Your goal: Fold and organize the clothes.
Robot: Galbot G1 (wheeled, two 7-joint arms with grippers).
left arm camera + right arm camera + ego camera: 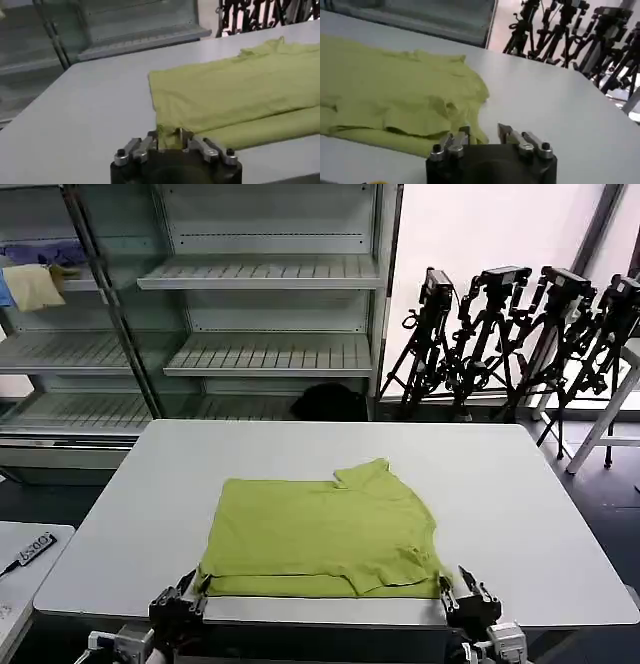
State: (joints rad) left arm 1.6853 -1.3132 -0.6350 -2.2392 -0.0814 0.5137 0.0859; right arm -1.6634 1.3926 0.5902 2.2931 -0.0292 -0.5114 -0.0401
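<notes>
T-shirt (325,534) lies folded on the grey tabletop (520,504), forming a wide rectangle. Long axis runs side to side, parallel to the near tabletop edge, spanning from the left hand (190,592) to the right hand (455,589). A sleeve or collar bump sticks out from the far edge, pointing away from both hands and nearer the right one. Plain yellow-green side up; no print visible.

Left hand: at the near-left corner of the shirt, low at the tabletop edge. In the left wrist view its fingers (150,142) are pressed onto a pinch of the fabric corner (167,137), cloth bunched between them.

Right hand: at the near-right corner. In the right wrist view the fingers (507,132) stand spread, the shirt's rumpled corner (467,125) touching the one finger nearest the shirt, bare tabletop in front of the other. Nothing clamped that I can see.

Shirt layers are visible along the near edge, lower layer sticking out slightly toward the hands.
</notes>
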